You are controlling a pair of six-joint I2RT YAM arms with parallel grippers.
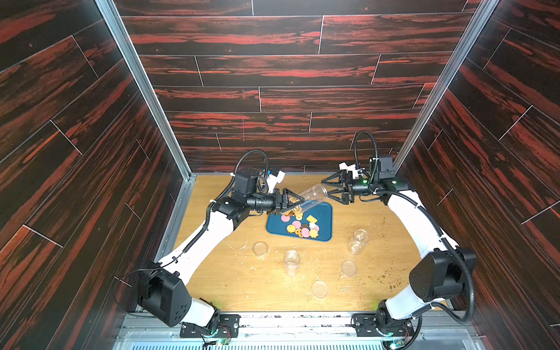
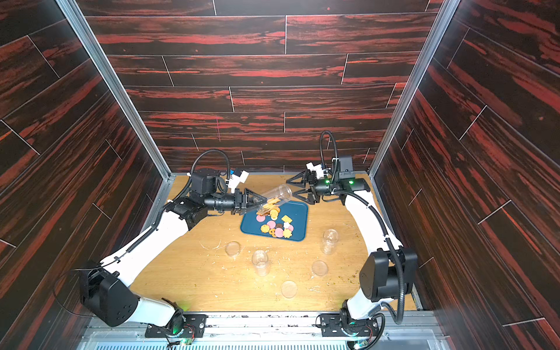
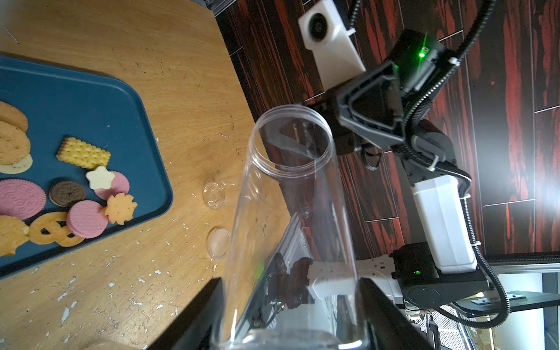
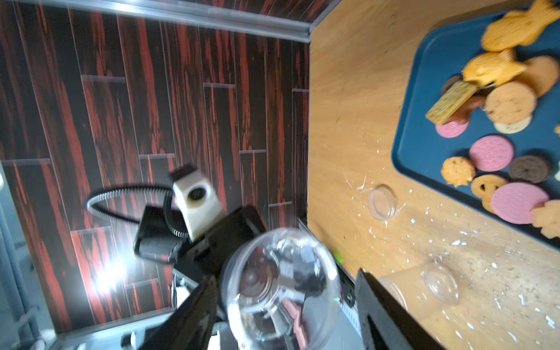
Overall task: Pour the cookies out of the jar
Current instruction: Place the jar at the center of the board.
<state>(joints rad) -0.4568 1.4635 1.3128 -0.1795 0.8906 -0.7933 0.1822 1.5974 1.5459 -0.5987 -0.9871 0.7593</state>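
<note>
- Left wrist view showed the left gripper (image 3: 291, 291) clamped on the jar (image 3: 294, 212), with a finger pressed against each side of the clear wall. So that one was definitely holding it.
- The jar was up off the table (image 1: 378, 257), with its long axis running left to right between the two arms. The closed base sat low by the left gripper, and the mouth end was raised and pointing at the right arm.
- Plenty of cookies (image 1: 303, 228) were already lying on the blue tray (image 1: 325, 222) under the base end. In both top views a few of them showed through the jar's clear wall, but the jar itself was empty.
- The right gripper (image 1: 326, 188) was at the mouth end, jaws roughly jar-wide and straddling it. The right wrist view was blurry and seemed to show a sliver of gap on one side, so I couldn't tell if it was actually gripping.
- My guess: the next bit hinged on that mouth end. The right arm was nearer it, and the jar had no cookies left to dump.
- The mouth hung by the tray's edge nearest the left arm, so stragglers could've missed it.
</note>
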